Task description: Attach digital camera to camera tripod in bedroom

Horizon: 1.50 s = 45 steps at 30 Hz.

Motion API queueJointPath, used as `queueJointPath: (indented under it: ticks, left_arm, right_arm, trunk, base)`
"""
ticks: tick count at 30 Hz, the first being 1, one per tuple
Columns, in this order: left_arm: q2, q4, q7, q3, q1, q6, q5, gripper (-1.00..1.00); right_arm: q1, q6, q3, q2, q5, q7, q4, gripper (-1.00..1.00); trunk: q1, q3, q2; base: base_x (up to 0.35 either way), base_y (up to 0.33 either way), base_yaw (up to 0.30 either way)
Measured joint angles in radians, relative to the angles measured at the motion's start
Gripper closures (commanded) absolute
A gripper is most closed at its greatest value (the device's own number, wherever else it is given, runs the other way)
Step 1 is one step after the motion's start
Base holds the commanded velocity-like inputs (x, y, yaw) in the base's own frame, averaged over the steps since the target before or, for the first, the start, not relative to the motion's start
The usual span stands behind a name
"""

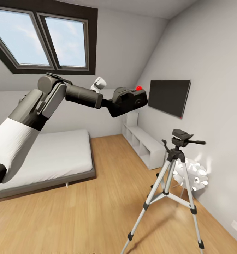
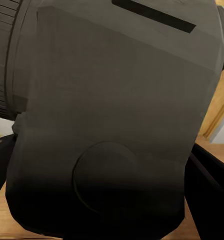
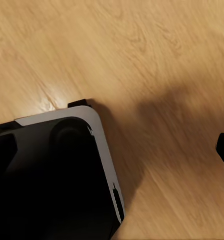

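Head view looks forward and slightly down from high up across the bedroom, wide shot: bed, wall TV, camera tripod. Left wrist view sits pressed against the digital camera, also seen in head view. Right wrist view faces straight down, close on the wood floor, which head view shares.

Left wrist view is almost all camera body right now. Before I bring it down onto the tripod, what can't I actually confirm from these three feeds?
- Left gripper finger contact: in the head view, the digital camera hides it.
- Camera's underside: faces away in the head view.
- Camera tripod mounting plate detail: too small in the head view.
- Tripod's front feet: cut off by the head view's lower edge.
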State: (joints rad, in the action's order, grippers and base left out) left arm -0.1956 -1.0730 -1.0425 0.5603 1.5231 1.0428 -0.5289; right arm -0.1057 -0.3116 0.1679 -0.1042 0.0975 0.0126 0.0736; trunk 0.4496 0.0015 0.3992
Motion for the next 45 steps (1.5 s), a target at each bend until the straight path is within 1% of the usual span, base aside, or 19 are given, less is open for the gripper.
queueJointPath:
  ticks: [6,12,24,39,45]
  left_arm:
    - [-0.010,-0.001,0.000,0.000,0.001,0.000,0.000,1.00]
    - [-0.012,-0.001,0.000,-0.001,0.001,0.001,-0.001,1.00]
    - [-0.014,-0.001,0.000,-0.001,0.002,0.001,-0.001,1.00]
    - [-0.014,-0.001,0.000,-0.001,0.002,0.001,-0.001,1.00]
    - [-0.014,0.000,0.000,-0.001,0.002,0.001,-0.002,1.00]
  right_arm:
    - [0.000,0.000,0.000,0.004,0.000,0.000,0.000,-1.00]
    - [0.000,0.000,0.000,0.005,0.000,0.000,0.000,-1.00]
    - [0.000,0.000,-0.001,0.005,0.000,0.000,0.000,-1.00]
    - [0.000,0.000,-0.001,0.005,0.000,0.000,0.000,-1.00]
    - [0.000,0.000,-0.001,0.005,0.000,0.000,0.000,-1.00]
  trunk:
    - [0.000,0.000,0.000]
    - [0.000,0.000,0.000]
    - [0.000,0.000,0.000]
    - [0.000,0.000,0.000]
    - [0.000,0.000,0.000]
  base:
    - [-0.009,-0.025,0.223]
    - [-0.073,-0.194,0.108]
    - [-0.101,-0.276,0.062]
    - [-0.114,-0.297,0.150]
    - [-0.033,-0.302,0.167]
